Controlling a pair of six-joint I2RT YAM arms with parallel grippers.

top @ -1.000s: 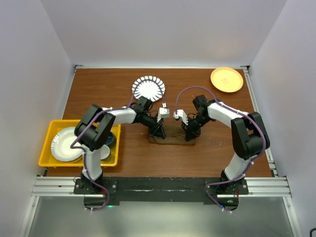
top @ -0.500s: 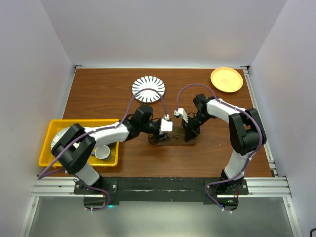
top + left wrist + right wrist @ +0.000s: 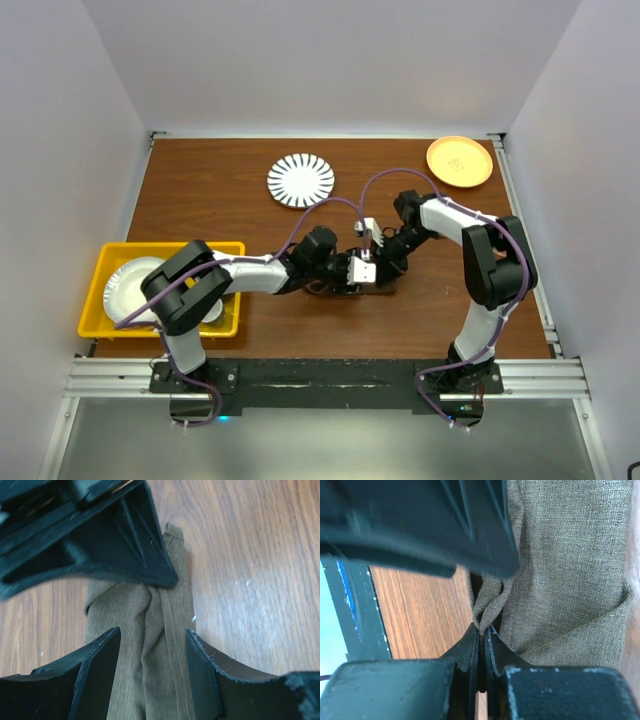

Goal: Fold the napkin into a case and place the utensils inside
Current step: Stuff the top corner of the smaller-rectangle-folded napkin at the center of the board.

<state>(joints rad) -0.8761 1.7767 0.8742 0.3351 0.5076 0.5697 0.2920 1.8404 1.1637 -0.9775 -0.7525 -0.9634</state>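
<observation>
1. The napkin (image 3: 150, 655), folded into a narrow olive-brown strip, lies flat on the wooden table (image 3: 260, 580). In the overhead view its long axis runs left to right, near the table's middle.
2. In the left wrist view the strip passes lengthwise between the two fingers of the left gripper (image 3: 152, 635), one short end pointing away beneath the right gripper (image 3: 481, 635).
3. The left gripper's jaws stand partly apart, one on either side of the cloth, gripping nothing.
4. The right gripper's jaws are pressed together on a raised pleat at the strip's edge, pinching it just above the table.
</observation>
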